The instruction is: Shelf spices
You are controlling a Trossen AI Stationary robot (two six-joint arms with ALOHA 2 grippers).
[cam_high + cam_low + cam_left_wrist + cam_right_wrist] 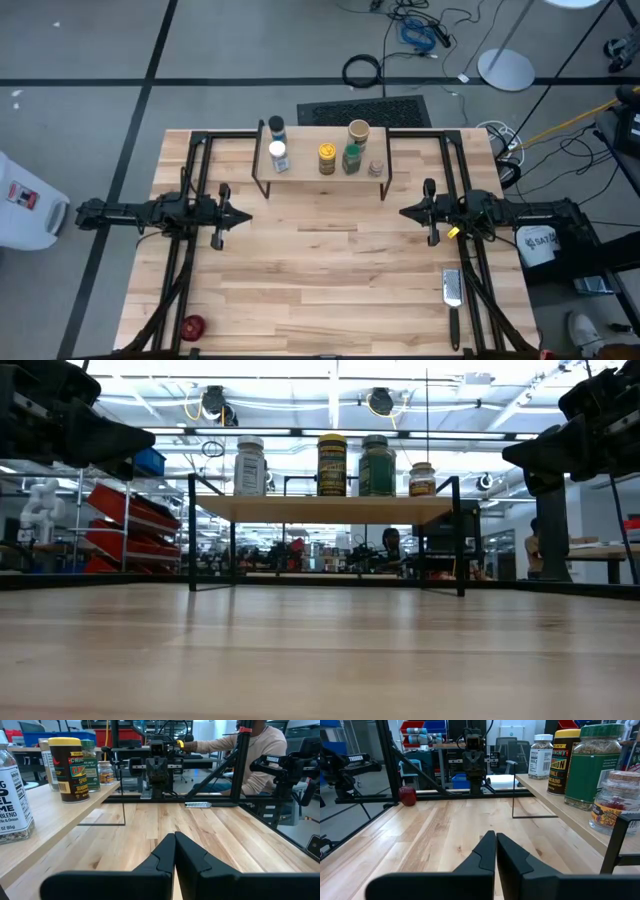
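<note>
Five upright spices (327,157) atop shelf (310,172)

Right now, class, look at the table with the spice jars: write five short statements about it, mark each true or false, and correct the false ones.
1. The yellow jar stands on the shelf. True.
2. The left hand holds a jar. False: it is shut on nothing.
3. The grater lies on the shelf. False: it lies on the table.
4. The right hand is shut. True.
5. The red object sits beside the grater. False: it is at the opposite corner.
</note>
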